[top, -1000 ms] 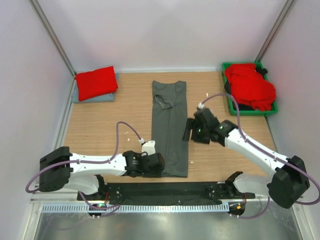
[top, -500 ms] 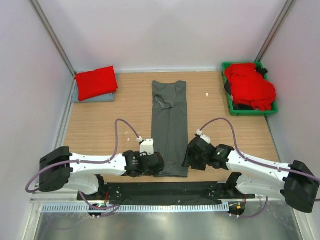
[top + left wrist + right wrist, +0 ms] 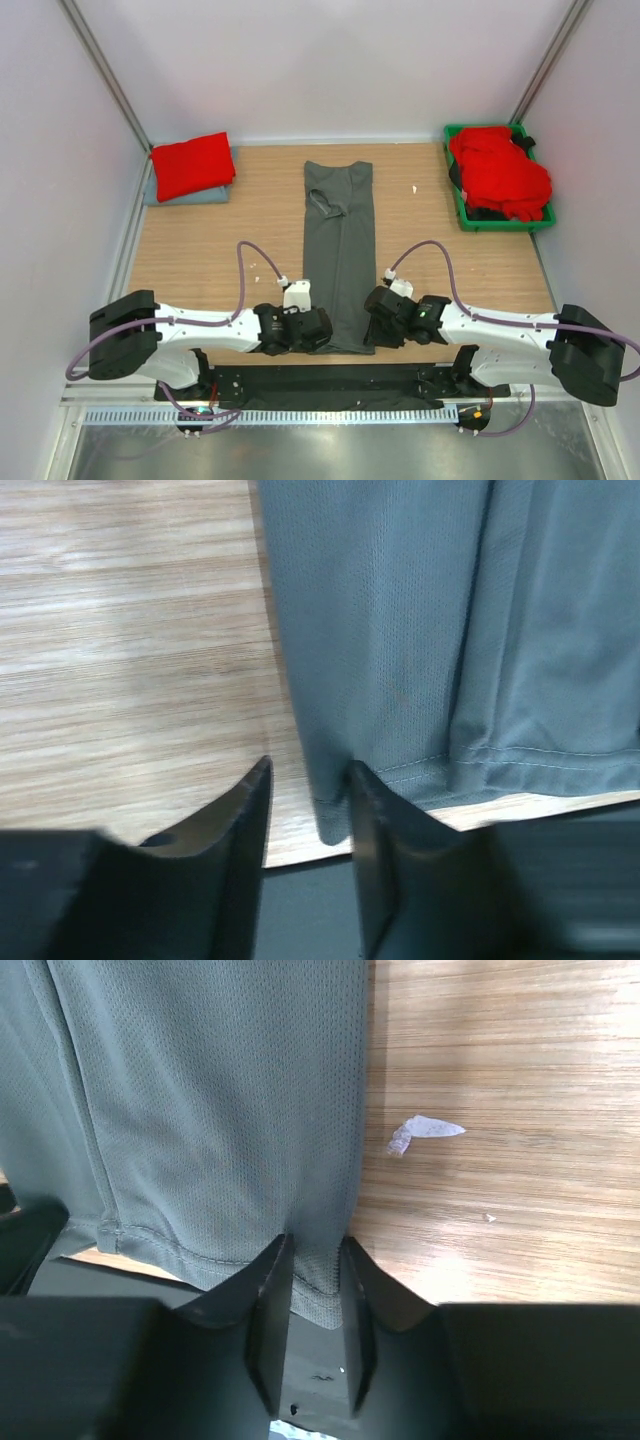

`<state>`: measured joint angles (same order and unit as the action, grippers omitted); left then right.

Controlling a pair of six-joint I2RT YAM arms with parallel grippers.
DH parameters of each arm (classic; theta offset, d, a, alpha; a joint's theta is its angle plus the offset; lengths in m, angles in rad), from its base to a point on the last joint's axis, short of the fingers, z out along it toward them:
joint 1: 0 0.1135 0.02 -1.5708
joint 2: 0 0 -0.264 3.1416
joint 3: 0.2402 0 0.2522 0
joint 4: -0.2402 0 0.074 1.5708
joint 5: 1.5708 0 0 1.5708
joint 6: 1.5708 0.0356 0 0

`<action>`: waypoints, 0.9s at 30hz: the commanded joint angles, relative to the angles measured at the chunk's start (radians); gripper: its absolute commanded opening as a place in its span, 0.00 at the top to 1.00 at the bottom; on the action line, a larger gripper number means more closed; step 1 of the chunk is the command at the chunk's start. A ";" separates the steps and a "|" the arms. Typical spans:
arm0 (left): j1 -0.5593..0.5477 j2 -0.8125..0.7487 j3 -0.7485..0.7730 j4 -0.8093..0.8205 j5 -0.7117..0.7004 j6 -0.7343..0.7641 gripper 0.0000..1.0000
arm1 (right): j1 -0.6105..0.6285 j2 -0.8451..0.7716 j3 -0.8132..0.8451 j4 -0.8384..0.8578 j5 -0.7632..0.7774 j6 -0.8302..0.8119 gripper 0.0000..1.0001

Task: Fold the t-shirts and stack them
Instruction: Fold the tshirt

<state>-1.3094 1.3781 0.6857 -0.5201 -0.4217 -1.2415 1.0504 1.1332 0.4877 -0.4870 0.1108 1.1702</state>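
Charcoal t-shirt point(image 3: 339, 255): long axis extended away from both claws; near hem corners between the open fingers of left gripper point(image 3: 308, 810) and right gripper point(image 3: 315, 1280).

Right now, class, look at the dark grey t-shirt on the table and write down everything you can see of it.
The dark grey t-shirt is a fine-mesh knit, folded lengthwise into a long narrow strip lying flat on the wooden table, collar at the far end, stitched hem at the near edge. The left claw straddles its near left corner; the right claw straddles its near right corner. Neither has pinched the cloth yet.
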 commanded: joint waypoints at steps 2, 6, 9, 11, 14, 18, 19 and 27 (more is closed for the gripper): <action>-0.005 0.029 -0.012 0.052 -0.011 -0.018 0.71 | 0.011 -0.004 0.000 0.011 0.047 0.026 0.77; -0.005 0.049 -0.009 0.052 -0.008 -0.021 1.00 | 0.014 -0.038 -0.003 -0.033 0.067 0.037 0.85; -0.005 0.047 -0.014 0.046 -0.009 -0.030 1.00 | 0.014 -0.064 -0.009 -0.079 0.081 0.046 0.88; -0.005 0.039 -0.018 0.042 -0.006 -0.041 1.00 | 0.014 -0.098 -0.027 -0.110 0.093 0.062 0.90; -0.005 0.029 -0.026 0.040 0.001 -0.047 1.00 | 0.014 -0.144 -0.047 -0.122 0.096 0.083 0.90; -0.005 0.029 -0.025 0.040 0.011 -0.049 1.00 | 0.016 -0.170 -0.072 -0.128 0.090 0.092 0.78; -0.005 0.030 -0.023 0.040 0.012 -0.049 1.00 | 0.016 -0.171 -0.070 -0.136 0.092 0.094 0.73; -0.008 0.042 -0.003 0.038 0.034 -0.047 0.90 | 0.019 -0.214 -0.032 -0.211 0.128 0.095 0.44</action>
<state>-1.3098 1.4109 0.6781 -0.4755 -0.4042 -1.2770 1.0634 0.9443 0.4252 -0.6395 0.1875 1.2533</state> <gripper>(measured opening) 0.066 0.550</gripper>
